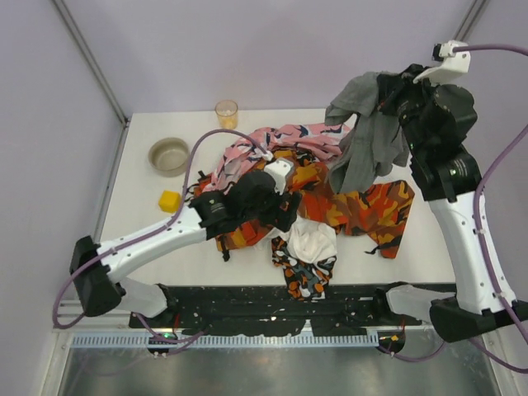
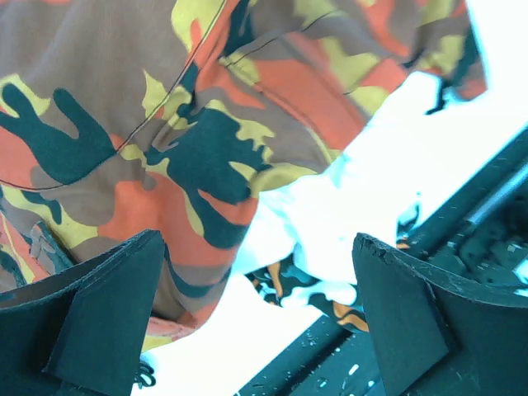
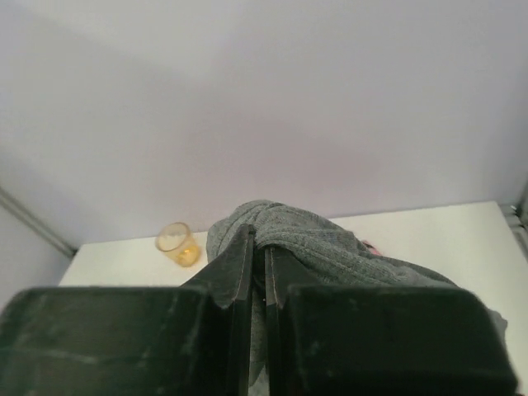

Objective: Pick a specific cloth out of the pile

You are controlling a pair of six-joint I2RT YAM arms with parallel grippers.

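The dark grey cloth [image 1: 367,144] hangs in the air above the back right of the pile, with my right gripper [image 1: 389,92] shut on its top. In the right wrist view the grey knit [image 3: 330,243] bunches over the closed right gripper [image 3: 258,243]. The pile [image 1: 330,202] spreads over the table's middle: orange camouflage [image 1: 375,206], pink with navy marks [image 1: 280,140], white [image 1: 312,239] and a black-white-orange print [image 1: 304,279]. My left gripper [image 1: 280,202] sits low over the pile's left side. It is open and holds nothing, with camouflage [image 2: 165,124] and white cloth [image 2: 330,223] beyond the left gripper [image 2: 257,239].
A grey bowl [image 1: 169,154], a yellow block [image 1: 169,200] and an amber cup [image 1: 226,111] stand at the table's back left. The cup [image 3: 177,243] also shows in the right wrist view. A black rail [image 1: 247,301] runs along the near edge.
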